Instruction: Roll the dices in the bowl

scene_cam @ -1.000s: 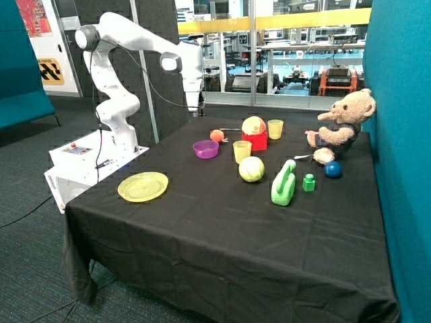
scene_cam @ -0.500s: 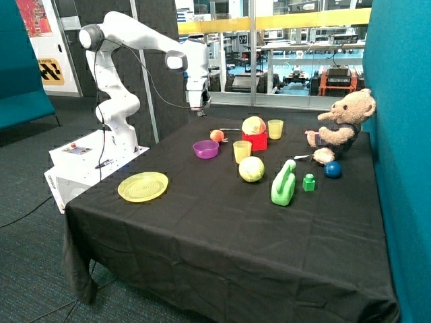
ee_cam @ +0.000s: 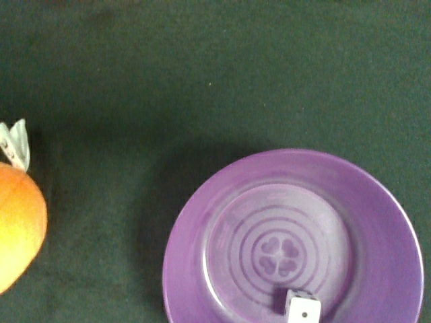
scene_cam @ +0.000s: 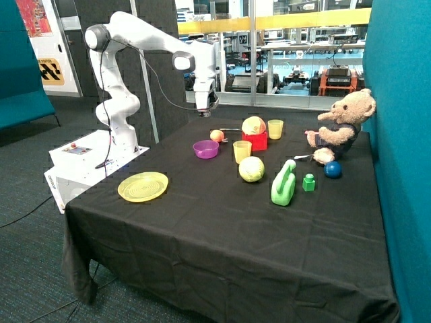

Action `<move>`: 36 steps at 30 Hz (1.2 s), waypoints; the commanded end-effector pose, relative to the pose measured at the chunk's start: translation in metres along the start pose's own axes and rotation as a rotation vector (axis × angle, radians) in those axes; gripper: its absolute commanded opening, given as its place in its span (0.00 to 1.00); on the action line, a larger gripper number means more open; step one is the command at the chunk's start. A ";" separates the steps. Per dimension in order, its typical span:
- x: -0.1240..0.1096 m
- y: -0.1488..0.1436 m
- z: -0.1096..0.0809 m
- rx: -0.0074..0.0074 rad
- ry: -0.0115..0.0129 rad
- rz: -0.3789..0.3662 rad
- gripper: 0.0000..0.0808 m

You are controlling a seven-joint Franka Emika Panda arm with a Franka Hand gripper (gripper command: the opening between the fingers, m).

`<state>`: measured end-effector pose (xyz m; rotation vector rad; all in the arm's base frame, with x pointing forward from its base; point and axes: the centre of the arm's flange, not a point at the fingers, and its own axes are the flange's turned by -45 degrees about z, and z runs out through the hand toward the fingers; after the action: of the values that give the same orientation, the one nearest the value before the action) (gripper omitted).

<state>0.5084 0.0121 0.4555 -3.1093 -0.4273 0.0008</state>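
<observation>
The small purple bowl (scene_cam: 206, 149) stands on the black table near its far side, next to an orange toy fruit. In the wrist view the bowl (ee_cam: 229, 235) fills the lower part, seen from straight above. One tiny white die (ee_cam: 302, 308) lies inside it on its floor, cut off by the picture's edge. The second die is out of view. My gripper (scene_cam: 205, 112) hangs in the air above and a little behind the bowl, well clear of it. It does not show in the wrist view.
An orange toy fruit (scene_cam: 217, 135) (ee_cam: 17, 225) lies beside the bowl. A yellow cup (scene_cam: 242, 151), a yellow-green ball (scene_cam: 252, 169), a red block (scene_cam: 254, 141) and a second cup (scene_cam: 275, 128) stand close by. A yellow plate (scene_cam: 143, 186) lies near the robot's base. A green jug (scene_cam: 283, 183), a green block (scene_cam: 308, 182), a blue ball (scene_cam: 333, 169) and a teddy bear (scene_cam: 343, 124) are further off.
The arm has swung from the table's far edge towards the bowl, and the gripper has come to hang almost over it. The things on the table have not moved.
</observation>
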 end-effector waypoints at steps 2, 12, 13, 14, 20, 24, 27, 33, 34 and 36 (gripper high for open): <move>0.006 0.001 0.004 -0.0031 0.0001 0.010 0.00; 0.001 0.005 0.009 -0.0031 0.0001 0.014 0.51; 0.000 0.006 0.009 -0.0031 0.0001 0.014 0.57; 0.000 0.006 0.009 -0.0031 0.0001 0.014 0.62; -0.001 0.009 0.010 -0.0031 0.0001 0.015 0.70; -0.001 0.009 0.011 -0.0031 0.0001 0.015 0.72; -0.001 0.009 0.011 -0.0031 0.0001 0.012 0.72; 0.001 0.007 0.011 -0.0031 0.0001 0.005 0.72; 0.001 0.007 0.011 -0.0031 0.0001 0.001 0.72; 0.001 0.006 0.011 -0.0031 0.0001 0.000 0.71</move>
<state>0.5118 0.0051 0.4449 -3.1137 -0.4149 0.0053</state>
